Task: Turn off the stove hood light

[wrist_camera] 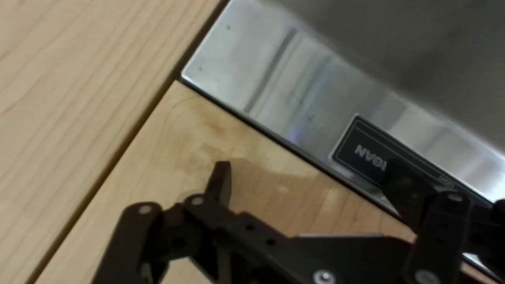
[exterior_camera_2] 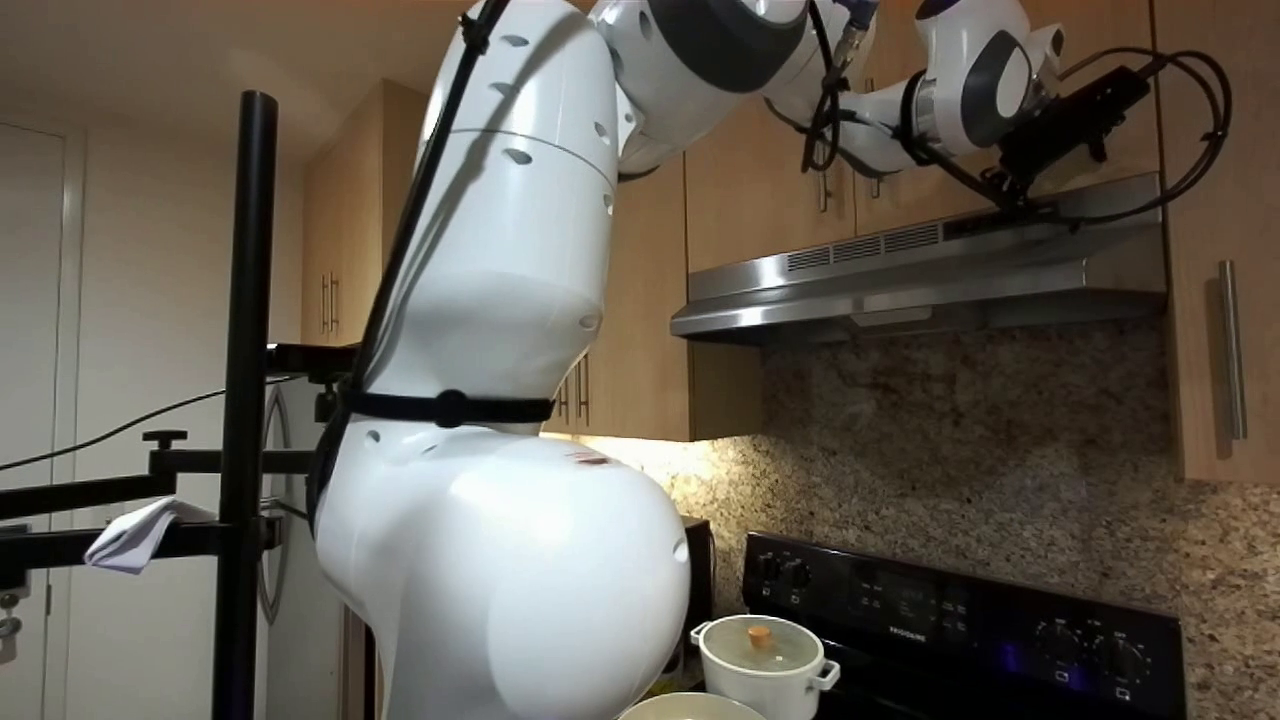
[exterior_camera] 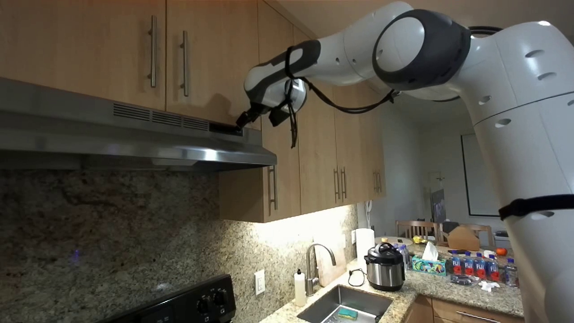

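The gripper [wrist_camera: 307, 169] is positioned in front of the wood-grain overhead cabinet [exterior_camera: 215, 45], at the upper part of the stainless-steel range hood [exterior_camera_2: 860, 280]. Its jaws stand wide apart; in the wrist view, mainly the wood surface shows between the fingers [wrist_camera: 219, 181]. One finger overlaps the black control panel [wrist_camera: 365, 150] and covers part of its inverted pale lettering; contact with the control panel cannot be confirmed. The control panel is set in the front face of the range hood, at the end of the row of vent slots [exterior_camera: 150, 114]. The hood light [exterior_camera_2: 892, 316] appears as a pale rectangular panel on the underside of the range hood; whether it is lit cannot be determined. The robot arm [exterior_camera: 350, 54] extends to the range hood in both exterior views, with black cables [exterior_camera: 354, 109] strapped along it. Below, the black stove console [exterior_camera_2: 930, 600] stands against the granite backsplash [exterior_camera: 134, 224]. In an exterior view, a white lidded pot [exterior_camera_2: 765, 690] stands near the console.
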